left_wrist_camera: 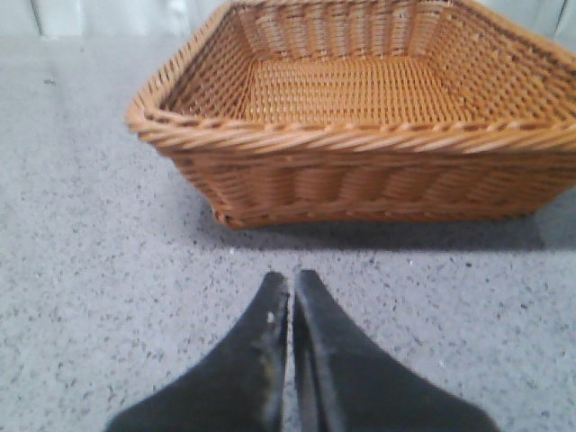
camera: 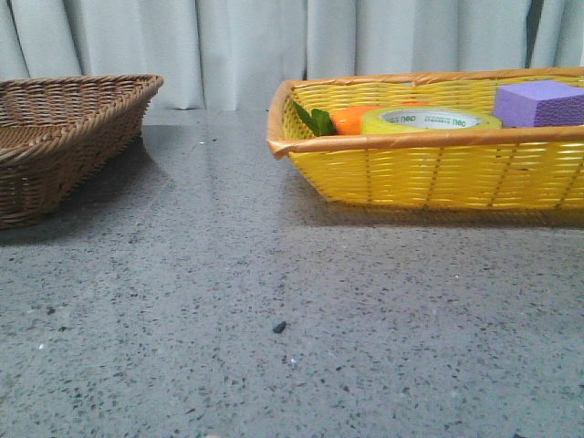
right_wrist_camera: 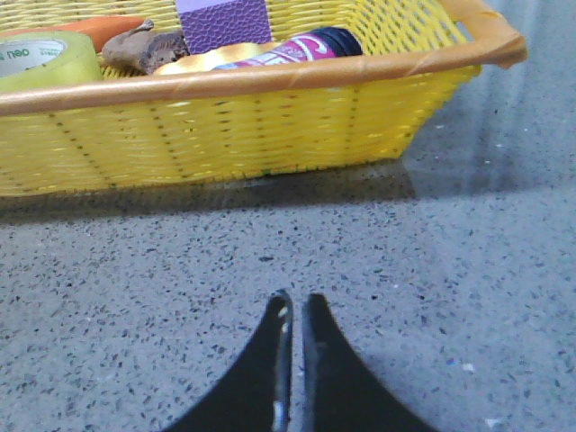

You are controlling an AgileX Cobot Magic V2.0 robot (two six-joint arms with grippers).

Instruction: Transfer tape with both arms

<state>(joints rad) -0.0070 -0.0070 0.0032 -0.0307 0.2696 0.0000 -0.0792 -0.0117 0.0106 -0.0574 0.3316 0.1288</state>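
Observation:
The tape (camera: 431, 119), a wide yellow roll with a white core and green lettering, lies flat in the yellow basket (camera: 438, 173) at the right; it also shows in the right wrist view (right_wrist_camera: 45, 58). The brown wicker basket (camera: 64, 137) stands at the left and looks empty in the left wrist view (left_wrist_camera: 360, 117). My left gripper (left_wrist_camera: 292, 279) is shut and empty over the table, short of the brown basket. My right gripper (right_wrist_camera: 296, 300) is shut and empty over the table, short of the yellow basket (right_wrist_camera: 225, 126). Neither arm shows in the front view.
In the yellow basket are a purple foam block (camera: 540, 102), an orange carrot-like item (camera: 354, 119) with green leaves, a brown lump (right_wrist_camera: 142, 49) and a pink-labelled bottle (right_wrist_camera: 297, 49). A grey speckled table (camera: 274, 310) lies between the baskets; curtains hang behind.

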